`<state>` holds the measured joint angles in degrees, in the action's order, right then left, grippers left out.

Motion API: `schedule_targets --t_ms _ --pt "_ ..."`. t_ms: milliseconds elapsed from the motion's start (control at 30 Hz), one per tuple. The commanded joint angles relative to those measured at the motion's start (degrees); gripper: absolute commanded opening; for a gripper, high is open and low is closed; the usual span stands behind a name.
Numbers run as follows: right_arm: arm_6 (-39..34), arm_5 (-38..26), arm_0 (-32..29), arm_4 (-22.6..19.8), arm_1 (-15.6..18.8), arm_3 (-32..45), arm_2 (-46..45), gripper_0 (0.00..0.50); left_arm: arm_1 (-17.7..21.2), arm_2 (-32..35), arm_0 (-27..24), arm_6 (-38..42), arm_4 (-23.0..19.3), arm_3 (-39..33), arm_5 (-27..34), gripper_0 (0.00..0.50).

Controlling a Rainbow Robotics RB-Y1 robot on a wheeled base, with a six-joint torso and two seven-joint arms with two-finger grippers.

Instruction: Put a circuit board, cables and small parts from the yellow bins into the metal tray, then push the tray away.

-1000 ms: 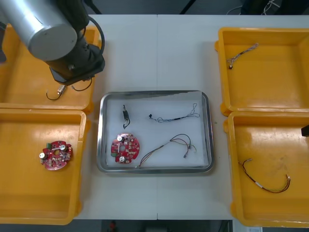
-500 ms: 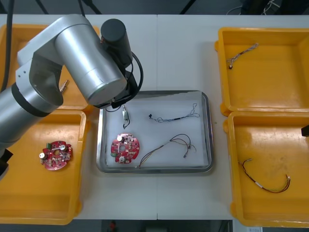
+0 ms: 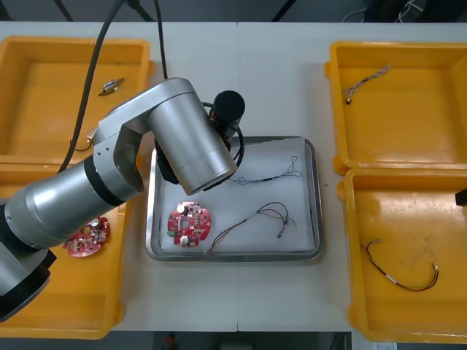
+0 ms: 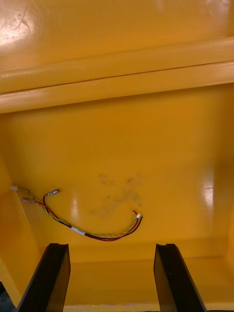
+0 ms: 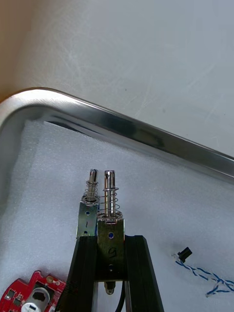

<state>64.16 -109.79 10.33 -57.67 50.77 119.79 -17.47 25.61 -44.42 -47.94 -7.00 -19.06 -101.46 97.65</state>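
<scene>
Metal tray, part-loaded; left tool at its far left corner

Item 1. Shiny metal tray (image 3: 315,211) with white lining, at the centre of the light tabletop (image 3: 277,80), between the yellow plastic bins. Contents: round red circuit board (image 3: 189,224) at near left; twisted blue and white cable (image 3: 270,176) towards the far side; thin dark cable (image 3: 255,219) at near right.

Item 2. Left tool (image 5: 110,239), black-fingered, over the lining just inside the tray's far left corner. Closed on a small metal part (image 5: 109,209) with spring and pin, gripped by its body. A second small metal part (image 5: 89,207) of like form sits just beside it, on the side away from the blue and white cable; whether the two touch cannot be told.

Item 3. Right tool (image 4: 111,248), fingers spread apart and holding nothing, over the near right bin (image 3: 408,219), above a red and yellow cable (image 3: 401,275) on its floor.

Item 4. Far right bin (image 3: 408,131): one short pale cable (image 3: 367,79). Far left bin (image 3: 44,124): two loose metal parts (image 3: 111,87). Near left bin (image 3: 44,306): a second red circuit board (image 3: 84,239), partly hidden under the left arm.
</scene>
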Motion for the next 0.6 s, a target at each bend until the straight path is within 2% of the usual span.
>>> schedule_targets --t_ms 33,433,500,600 --pt "-0.79 -0.21 -0.57 -0.17 1.61 1.5 -1.6 0.5 -2.15 -2.69 0.39 3.22 1.65 0.91 -1.67 0.0" --pt "-0.79 -0.21 -0.57 -0.17 1.61 1.5 -1.6 0.5 -2.59 -6.12 1.27 3.57 3.24 1.7 -3.43 0.009" --pt "-0.79 -0.21 -0.57 -0.17 1.61 1.5 -1.6 0.5 -2.67 -6.38 1.27 3.4 3.68 1.7 -3.43 0.03" --pt "-0.79 -0.21 -0.57 -0.17 1.61 1.5 -1.6 0.5 -2.59 -6.38 1.35 3.22 3.76 1.7 -3.52 0.101"
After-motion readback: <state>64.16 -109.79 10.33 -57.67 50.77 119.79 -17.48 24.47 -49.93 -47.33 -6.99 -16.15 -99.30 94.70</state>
